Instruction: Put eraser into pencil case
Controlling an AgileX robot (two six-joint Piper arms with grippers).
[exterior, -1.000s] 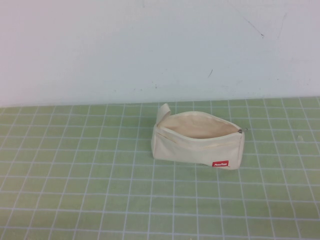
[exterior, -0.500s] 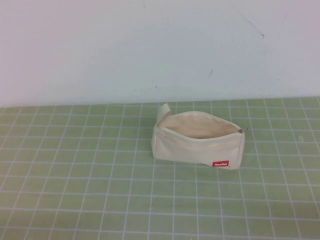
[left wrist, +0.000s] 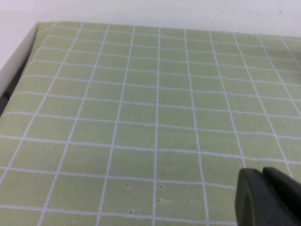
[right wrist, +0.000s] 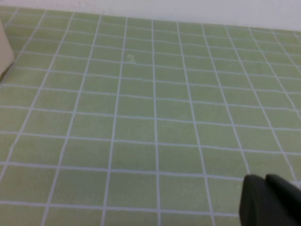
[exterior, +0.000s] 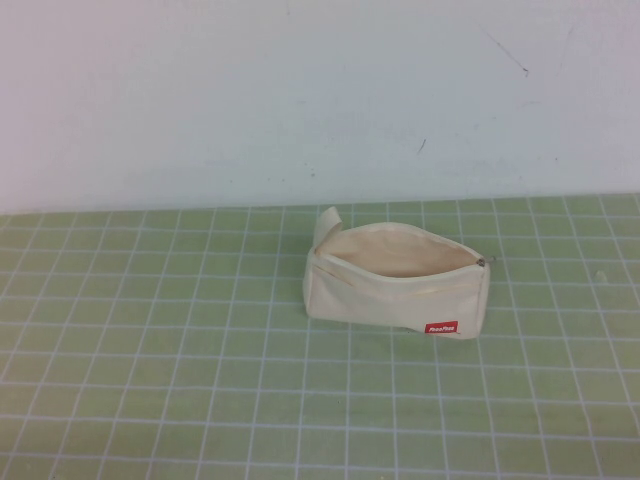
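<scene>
The cream-white pencil case lies on the green grid mat at the middle of the high view, zip open, mouth facing up, red tag at its lower right corner. A sliver of it shows at the edge of the right wrist view. The eraser is not in view in any frame. My left gripper is shut and empty over bare mat. My right gripper is shut and empty over bare mat. Neither gripper shows in the high view.
The green grid mat covers the table up to a white wall behind. The mat's left edge and a white border show in the left wrist view.
</scene>
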